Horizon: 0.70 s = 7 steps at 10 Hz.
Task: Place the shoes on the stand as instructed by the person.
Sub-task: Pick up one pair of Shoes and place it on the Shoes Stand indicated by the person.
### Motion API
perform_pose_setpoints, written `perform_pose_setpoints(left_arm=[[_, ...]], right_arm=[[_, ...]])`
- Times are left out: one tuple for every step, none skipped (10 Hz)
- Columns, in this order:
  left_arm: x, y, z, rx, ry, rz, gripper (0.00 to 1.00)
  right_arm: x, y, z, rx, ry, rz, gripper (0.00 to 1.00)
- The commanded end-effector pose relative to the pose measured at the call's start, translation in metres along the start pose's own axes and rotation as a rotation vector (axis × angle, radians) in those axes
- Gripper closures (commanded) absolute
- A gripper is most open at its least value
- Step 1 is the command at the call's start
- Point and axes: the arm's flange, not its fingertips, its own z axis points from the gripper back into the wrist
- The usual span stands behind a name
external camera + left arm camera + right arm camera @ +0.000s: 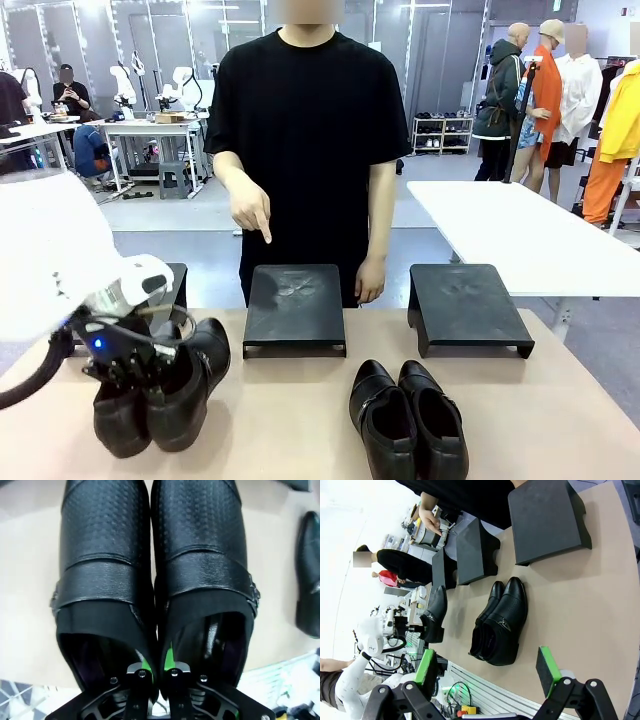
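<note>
Left wrist view: left fingers (169, 661) go one into each shoe mouth and are clamped together on the two touching inner walls of the chunky pair (150, 555). The leather is grained and glossy. Likely stiff in the sole and softer at the collar, with fair weight out front. With a pinch this far back, the toes may sag or swing. The paired collars look like the sensible hold, since both shoes come along at once.

Front view: the chunky pair hangs at the left end of the bench (300, 445), heels and toes about level. Cannot tell whether the toes touch the bench. The person's hand (250, 210) points down at the middle stand (295, 305). The slim pair (408, 420) lies on the bench, just in front of the gap between the middle and right stand (468, 300).

Right wrist view: right fingers (547, 667) are spread wide and hold nothing. The slim pair lies side by side, well ahead of them.
</note>
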Motion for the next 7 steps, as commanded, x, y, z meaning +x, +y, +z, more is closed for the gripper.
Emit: perform_pose_setpoints(left_arm=[[-0.0076,-0.0181,0.0288,-0.03,-0.043,-0.006,1.0],[-0.0096,-0.0191,0.0315,-0.036,-0.041,-0.014,1.0],[-0.0106,-0.0181,0.0324,-0.04,-0.041,-0.011,1.0],[-0.0121,-0.0119,0.0335,-0.058,-0.078,-0.029,1.0],[-0.0102,-0.0193,0.0298,-0.045,-0.022,-0.02,1.0],[-0.0102,-0.0193,0.0298,-0.045,-0.022,-0.02,1.0],[-0.0102,-0.0193,0.0298,-0.045,-0.022,-0.02,1.0]], right_arm=[[0.0006,0.0007,0.0012,0.014,-0.009,0.014,0.0],[0.0006,0.0007,0.0012,0.014,-0.009,0.014,0.0],[0.0006,0.0007,0.0012,0.014,-0.009,0.014,0.0],[0.0006,0.0007,0.0012,0.014,-0.009,0.014,0.0],[0.0006,0.0007,0.0012,0.014,-0.009,0.014,0.0],[0.0006,0.0007,0.0012,0.014,-0.009,0.014,0.0],[0.0006,0.0007,0.0012,0.014,-0.009,0.014,0.0]])
